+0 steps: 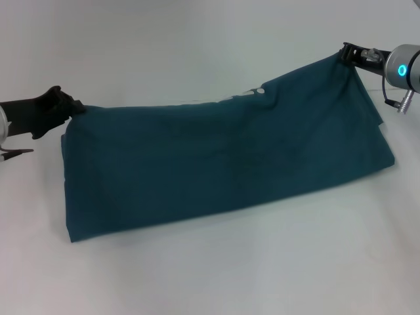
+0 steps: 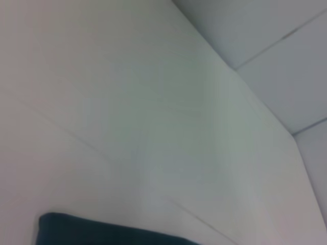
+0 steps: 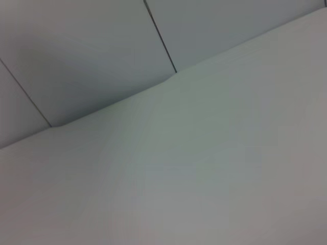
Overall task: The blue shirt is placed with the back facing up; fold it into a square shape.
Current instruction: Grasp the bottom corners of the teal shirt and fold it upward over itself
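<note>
The blue shirt (image 1: 223,157) hangs as a long dark teal sheet across the white table, lifted along its top edge and dragging on the surface below. A bit of white lettering shows at its upper fold. My left gripper (image 1: 73,106) is shut on the shirt's left corner. At the far right, my right gripper (image 1: 346,55) is shut on the other corner, held higher. A strip of the shirt (image 2: 102,232) shows in the left wrist view. The right wrist view shows only table and wall.
The white table (image 1: 210,275) stretches on all sides of the cloth. A pale panelled wall (image 3: 92,51) rises behind the table edge.
</note>
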Robot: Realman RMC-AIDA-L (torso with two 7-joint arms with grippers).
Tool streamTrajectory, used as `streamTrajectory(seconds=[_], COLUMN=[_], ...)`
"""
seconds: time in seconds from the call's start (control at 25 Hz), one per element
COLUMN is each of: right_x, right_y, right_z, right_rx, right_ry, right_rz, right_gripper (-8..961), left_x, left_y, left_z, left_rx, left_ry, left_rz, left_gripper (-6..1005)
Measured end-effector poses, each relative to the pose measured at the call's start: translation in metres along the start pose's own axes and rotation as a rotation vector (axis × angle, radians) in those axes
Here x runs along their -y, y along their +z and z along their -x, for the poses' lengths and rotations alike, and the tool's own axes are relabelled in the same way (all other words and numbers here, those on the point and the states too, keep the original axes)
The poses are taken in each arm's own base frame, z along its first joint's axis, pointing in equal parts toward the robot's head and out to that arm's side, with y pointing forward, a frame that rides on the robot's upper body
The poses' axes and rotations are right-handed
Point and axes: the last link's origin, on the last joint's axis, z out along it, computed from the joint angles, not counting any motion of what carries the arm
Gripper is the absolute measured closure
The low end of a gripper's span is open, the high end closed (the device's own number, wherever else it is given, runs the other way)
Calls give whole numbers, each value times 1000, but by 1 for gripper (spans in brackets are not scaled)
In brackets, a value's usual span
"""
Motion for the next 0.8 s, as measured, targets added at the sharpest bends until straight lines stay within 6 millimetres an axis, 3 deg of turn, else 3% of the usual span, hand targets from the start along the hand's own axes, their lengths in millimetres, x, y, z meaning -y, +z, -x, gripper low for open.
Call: streamTrajectory(seconds=[0.8], right_x=[1], right_y=[0], right_z=[12], right_rx=[24], right_ry=[-6], right_rz=[-12], right_gripper=[921], left_x=[0], left_y=[2], left_z=[-3], left_rx=[-45], left_ry=[-15], left_rz=[-1], left_gripper=[845])
